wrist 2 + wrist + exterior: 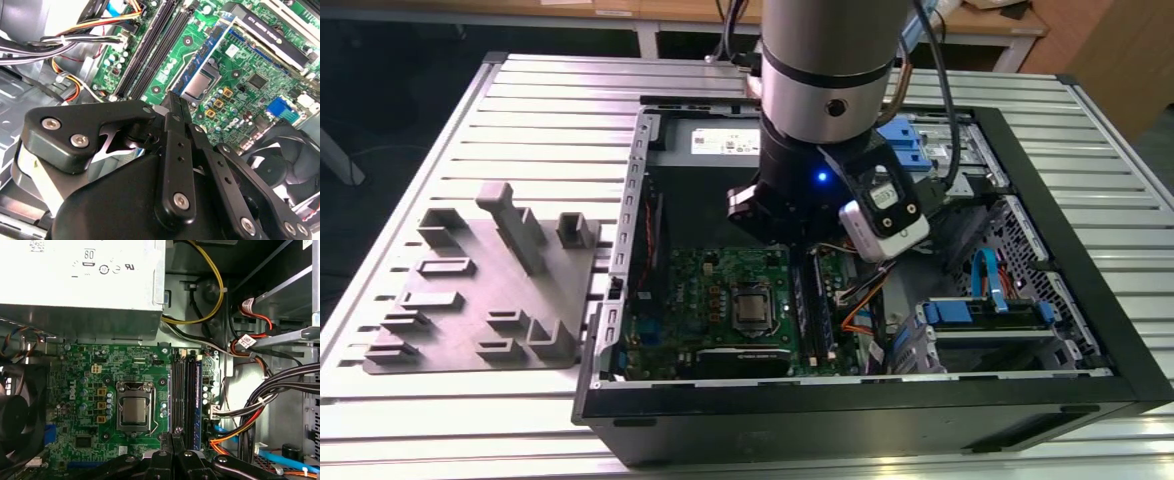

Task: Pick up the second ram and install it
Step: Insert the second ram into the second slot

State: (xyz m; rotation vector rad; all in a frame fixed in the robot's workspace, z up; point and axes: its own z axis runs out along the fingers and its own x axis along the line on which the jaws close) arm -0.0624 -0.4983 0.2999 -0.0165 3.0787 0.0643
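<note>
Claw [176, 436]: fingertips pressed together, a RAM stick pinched between them. The tips sit over the RAM slot bank [183, 390]. That bank runs just beside the CPU socket [134, 409], on its side away from the case fan [20, 415].

Second ram [827, 305]: not on the grey holder block [460, 325], which lies outside the case, well apart from the CPU socket. I read it as the stick held in the claw. That's a judgement.

Risks:
- Tips off the stick's line: push lands on slot wall or latch, and the stick goes in tilted, one end high.
- Load at one end only: far end half-seated, latch not snapped.
- Cable bundle [280, 382] lies just past the bank from the CPU socket; the wrist could snag it.

Can't see:
- Latch state: too small to tell.
- Near end of the bank: cut off behind the fingers.
</note>
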